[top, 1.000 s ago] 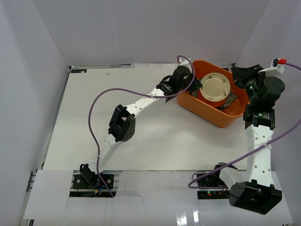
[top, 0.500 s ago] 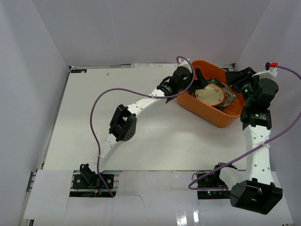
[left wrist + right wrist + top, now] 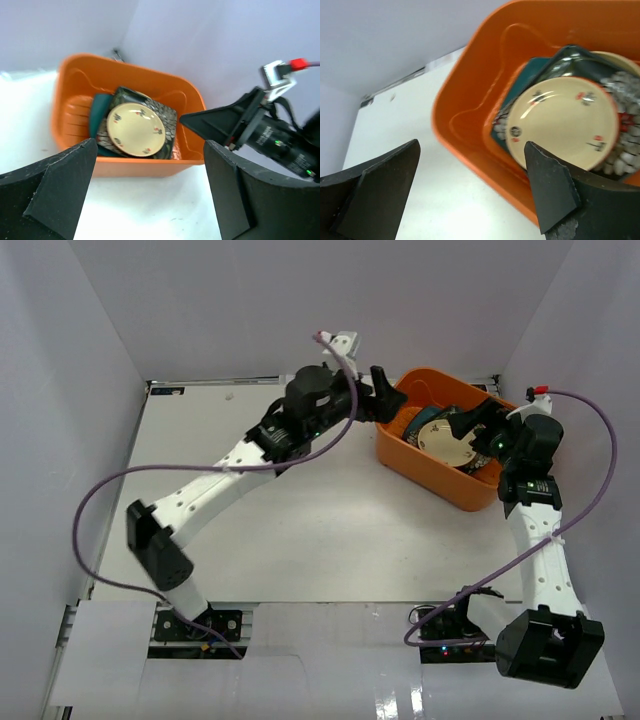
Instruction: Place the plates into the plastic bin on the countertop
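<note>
The plates (image 3: 135,129) lie stacked inside the plastic bin (image 3: 430,475); I see none on the countertop (image 3: 300,520) beside it. The left gripper (image 3: 150,144) and right gripper (image 3: 471,145), at the bin's sides, are spread and empty. The task looks done.

Both arms were built alike: white links, black joint housings. Purple cable (image 3: 77,540) looped beside left arm (image 3: 210,490). Second purple cable (image 3: 612,440) trailed from right arm (image 3: 543,560), with red plug (image 3: 541,390) at wrist. Green lights (image 3: 276,143) glowed on right wrist's black housing. Fingers (image 3: 55,185) of left pincer (image 3: 150,192) and right pincer (image 3: 470,192) were matte black wedges with rough edges. Bases (image 3: 195,624) were black.
</note>
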### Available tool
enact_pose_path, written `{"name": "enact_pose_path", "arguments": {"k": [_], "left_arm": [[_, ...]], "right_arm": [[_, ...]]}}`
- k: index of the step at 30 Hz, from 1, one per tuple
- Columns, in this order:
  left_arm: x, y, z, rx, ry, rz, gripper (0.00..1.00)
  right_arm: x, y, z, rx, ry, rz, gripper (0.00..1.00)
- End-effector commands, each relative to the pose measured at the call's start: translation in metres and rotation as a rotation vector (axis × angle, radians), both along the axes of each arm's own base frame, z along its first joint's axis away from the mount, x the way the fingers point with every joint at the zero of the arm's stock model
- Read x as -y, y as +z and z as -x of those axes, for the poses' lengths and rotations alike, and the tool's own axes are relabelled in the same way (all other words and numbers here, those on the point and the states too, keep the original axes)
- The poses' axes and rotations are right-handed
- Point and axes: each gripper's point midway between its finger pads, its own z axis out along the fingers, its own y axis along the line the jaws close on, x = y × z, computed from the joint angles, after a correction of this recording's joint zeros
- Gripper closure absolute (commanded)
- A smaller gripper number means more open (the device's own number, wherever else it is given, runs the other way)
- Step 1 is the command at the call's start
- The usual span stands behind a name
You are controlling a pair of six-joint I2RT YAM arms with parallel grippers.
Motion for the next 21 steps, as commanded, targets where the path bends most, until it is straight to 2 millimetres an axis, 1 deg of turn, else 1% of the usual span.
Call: {"name": "enact_pose_path", "arguments": {"k": [1,2,3,4,5,6,7,8,9,10,11,12,13,14,15,17,18,21], "left_arm": [[-0.072,0.027,0.025,0.115,0.128,-0.065,0.02],[-0.085,-0.011,0.031,0.074,0.145,-0.134,0.02],[-0.104,-0.018,0.035,0.069,0.199,-0.152,0.02],[-0.13,-0.002,0.052,0.098,0.228,-0.119,0.02],[-0.143,-0.013,0.059,0.09,0.245,-0.144,0.02],[-0.159,-0.047,0.063,0.051,0.286,-0.204,0.02],[-0.179,-0.038,0.077,0.068,0.308,-0.176,0.02],[-0.191,-0.05,0.083,0.046,0.324,-0.199,0.02],[-0.2,-0.068,0.088,0.021,0.339,-0.229,0.02],[-0.211,-0.07,0.091,0.014,0.374,-0.235,0.02],[-0.224,-0.068,0.1,0.011,0.385,-0.229,0.02],[-0.23,-0.071,0.104,0.001,0.396,-0.222,0.02],[-0.236,-0.069,0.108,0.001,0.406,-0.214,0.02],[-0.245,-0.061,0.116,0.016,0.407,-0.184,0.02],[-0.248,-0.06,0.119,0.021,0.407,-0.178,0.02],[-0.256,-0.047,0.127,0.05,0.405,-0.139,0.02],[-0.258,-0.043,0.129,0.059,0.403,-0.127,0.02],[-0.261,-0.025,0.13,0.088,0.406,-0.11,0.02]], "right_arm": [[-0.045,0.035,0.012,0.151,0.23,0.035,0.1],[-0.051,0.041,0.016,0.168,0.255,0.038,0.1],[-0.059,0.051,0.023,0.198,0.283,0.044,0.1],[-0.065,0.06,0.03,0.228,0.315,0.05,0.1],[-0.068,0.066,0.035,0.248,0.33,0.055,0.1],[-0.072,0.078,0.045,0.28,0.356,0.059,0.1],[-0.075,0.093,0.052,0.316,0.369,0.064,0.1],[-0.078,0.102,0.058,0.342,0.385,0.065,0.1],[-0.084,0.116,0.073,0.395,0.427,0.067,0.1],[-0.088,0.133,0.082,0.459,0.446,0.056,0.1],[-0.09,0.139,0.089,0.49,0.456,0.048,0.1],[-0.091,0.15,0.101,0.54,0.457,0.044,0.1],[-0.091,0.162,0.108,0.584,0.45,0.029,0.1],[-0.091,0.166,0.111,0.604,0.444,0.026,0.1],[-0.089,0.174,0.118,0.637,0.426,0.029,0.1],[-0.086,0.182,0.123,0.67,0.402,0.034,0.1],[-0.083,0.184,0.122,0.673,0.383,0.032,0.1],[-0.081,0.19,0.123,0.682,0.365,0.033,0.1]]}}
